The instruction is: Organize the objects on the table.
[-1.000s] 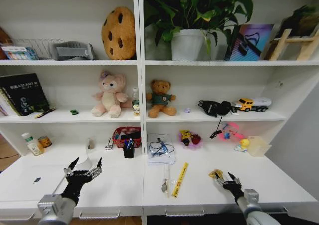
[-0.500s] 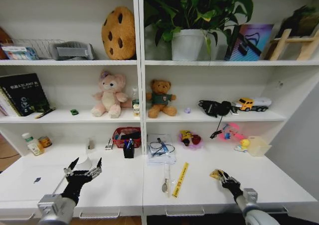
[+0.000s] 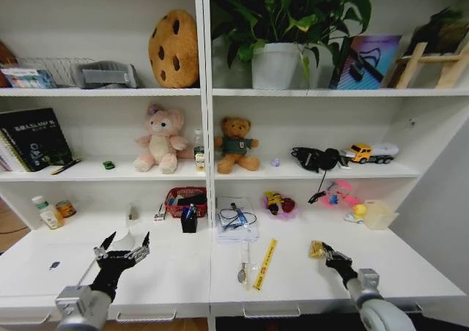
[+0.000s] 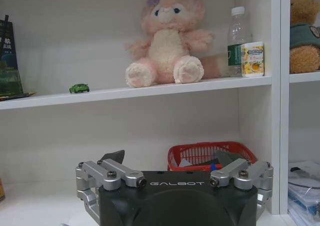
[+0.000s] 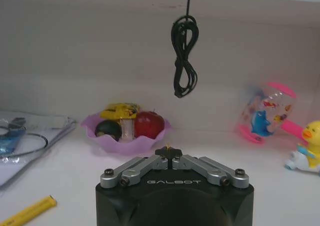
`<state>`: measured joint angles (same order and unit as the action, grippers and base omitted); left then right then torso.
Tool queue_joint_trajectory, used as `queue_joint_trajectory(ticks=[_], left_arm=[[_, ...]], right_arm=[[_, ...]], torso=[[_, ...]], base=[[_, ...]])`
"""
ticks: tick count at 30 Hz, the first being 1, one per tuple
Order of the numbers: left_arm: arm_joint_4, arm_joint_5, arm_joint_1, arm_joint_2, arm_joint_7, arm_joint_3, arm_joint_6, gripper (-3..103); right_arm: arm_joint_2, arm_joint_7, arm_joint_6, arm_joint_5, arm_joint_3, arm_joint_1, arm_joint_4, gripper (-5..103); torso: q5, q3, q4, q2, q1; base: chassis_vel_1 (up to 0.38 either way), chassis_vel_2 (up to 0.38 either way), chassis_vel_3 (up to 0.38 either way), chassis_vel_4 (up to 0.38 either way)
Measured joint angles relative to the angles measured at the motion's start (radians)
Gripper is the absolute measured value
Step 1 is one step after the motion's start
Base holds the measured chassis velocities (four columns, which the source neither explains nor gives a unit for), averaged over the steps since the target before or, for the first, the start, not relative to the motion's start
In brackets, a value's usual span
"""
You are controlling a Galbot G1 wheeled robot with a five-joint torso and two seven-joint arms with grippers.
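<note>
The right gripper, jaws pressed together, seems to pinch a small yellowish item just above the desk; so slight a hold could slip. The left gripper hovers spread, idle, and the green car sits on the shelf.

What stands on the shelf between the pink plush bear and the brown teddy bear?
In the head view, a clear bottle with a white cap stands between the pink plush bear and the brown teddy bear; the white shelf divider also runs between them.
</note>
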<state>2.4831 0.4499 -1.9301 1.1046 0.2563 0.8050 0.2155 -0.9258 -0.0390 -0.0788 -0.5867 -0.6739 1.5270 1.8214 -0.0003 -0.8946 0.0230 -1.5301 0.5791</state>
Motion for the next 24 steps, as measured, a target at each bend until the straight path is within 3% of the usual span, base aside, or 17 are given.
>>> queue_joint_trajectory(ticks=[3,5,7,8,12,17,24], left_arm=[[0.000,0.000,0.000,0.000,0.000,0.000,0.000,100],[0.000,0.000,0.000,0.000,0.000,0.000,0.000,100],[0.000,0.000,0.000,0.000,0.000,0.000,0.000,100],[0.000,0.000,0.000,0.000,0.000,0.000,0.000,100],[0.000,0.000,0.000,0.000,0.000,0.000,0.000,100],[0.000,0.000,0.000,0.000,0.000,0.000,0.000,100],[0.000,0.000,0.000,0.000,0.000,0.000,0.000,100]], right_arm=[[0.015,0.009,0.003,-0.005,0.040,-0.075,-0.026,0],[0.023,0.022,0.008,-0.012,0.132,-0.241,-0.111,0],[0.023,0.022,0.007,-0.016,0.169,-0.309,-0.146,0],[0.016,0.021,0.006,-0.017,0.232,-0.421,-0.216,0],[-0.022,0.019,0.005,-0.016,0.349,-0.601,-0.364,0],[-0.072,0.021,0.008,-0.009,0.430,-0.728,-0.480,0],[-0.129,0.025,0.022,0.039,0.449,-0.793,-0.604,0]], torso=[[0.0000,0.000,-0.0003,0.000,0.000],[0.0007,0.000,-0.0004,0.000,0.000],[0.0005,0.000,-0.0003,0.000,0.000],[0.0000,0.000,-0.0009,0.000,0.000],[0.0005,0.000,-0.0008,0.000,0.000],[0.0001,0.000,-0.0006,0.000,0.000],[0.0003,0.000,-0.0006,0.000,0.000]], base=[[0.000,0.000,0.000,0.000],[0.000,0.000,0.000,0.000],[0.000,0.000,0.000,0.000],[0.000,0.000,0.000,0.000],[0.000,0.000,0.000,0.000],[0.000,0.000,0.000,0.000],[0.000,0.000,0.000,0.000]])
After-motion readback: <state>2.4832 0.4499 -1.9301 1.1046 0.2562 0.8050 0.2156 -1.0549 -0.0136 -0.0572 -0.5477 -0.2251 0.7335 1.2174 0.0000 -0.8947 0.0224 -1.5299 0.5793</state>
